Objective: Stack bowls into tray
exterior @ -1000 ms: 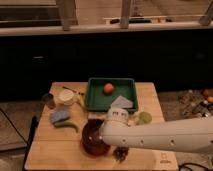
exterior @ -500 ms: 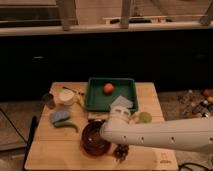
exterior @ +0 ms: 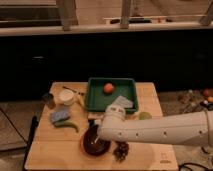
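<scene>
Gripper: the gripper [exterior: 94, 132] sits at the end of the white arm [exterior: 150, 132], low over the bowls at the front of the table [exterior: 50, 155]. Whether it is open or closed cannot be told.
Bowls: the bowls [exterior: 95, 144] are on the table in front of the tray, outside it. An orange-red rim shows around a dark inside, so the dark bowl may already sit inside the orange-red one. This is not certain.
Tray: the tray [exterior: 96, 102] lies just behind the bowls, toward the back of the table. It holds an orange fruit [exterior: 108, 88] near the middle and a pale flat item [exterior: 123, 103] at its near right corner.
Step in hand: probably letting go of a bowl just set down in the other.
Doing it well: let go of the rim fully and lift the gripper clear without dragging the bowl. Then leave the bowl where it is, in front of the tray.
Watch for: the dark clump [exterior: 120, 150] just right of the bowls, and the pale green fruit [exterior: 145, 115] beside the arm. A sideways sweep could knock either.
Leave alone: the white cup [exterior: 66, 96] at the left.
</scene>
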Available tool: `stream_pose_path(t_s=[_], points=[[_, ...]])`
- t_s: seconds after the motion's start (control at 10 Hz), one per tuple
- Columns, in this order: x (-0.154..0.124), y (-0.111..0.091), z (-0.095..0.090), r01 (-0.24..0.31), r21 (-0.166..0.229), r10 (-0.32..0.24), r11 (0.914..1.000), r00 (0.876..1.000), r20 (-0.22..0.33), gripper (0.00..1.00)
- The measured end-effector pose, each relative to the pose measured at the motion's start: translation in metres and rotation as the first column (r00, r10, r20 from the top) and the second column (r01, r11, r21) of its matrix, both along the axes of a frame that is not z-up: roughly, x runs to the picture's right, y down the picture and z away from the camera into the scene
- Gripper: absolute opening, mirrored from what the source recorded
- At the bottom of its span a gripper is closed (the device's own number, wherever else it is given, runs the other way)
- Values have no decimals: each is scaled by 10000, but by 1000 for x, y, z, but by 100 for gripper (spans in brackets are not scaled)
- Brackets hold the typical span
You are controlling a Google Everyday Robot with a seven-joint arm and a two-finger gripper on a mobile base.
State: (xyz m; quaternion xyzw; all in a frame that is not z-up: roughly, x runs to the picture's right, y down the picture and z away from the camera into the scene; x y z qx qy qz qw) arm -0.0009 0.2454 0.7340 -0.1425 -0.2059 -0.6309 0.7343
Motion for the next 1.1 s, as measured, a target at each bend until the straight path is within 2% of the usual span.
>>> stream_pose_path(t_s=[0.6, 1.1], points=[[-3, -2, 4, 405, 28, -404, 9992, 9983, -412, 80], [-3, 10, 26, -383, -497, 387, 9980, 9992, 57, 80]])
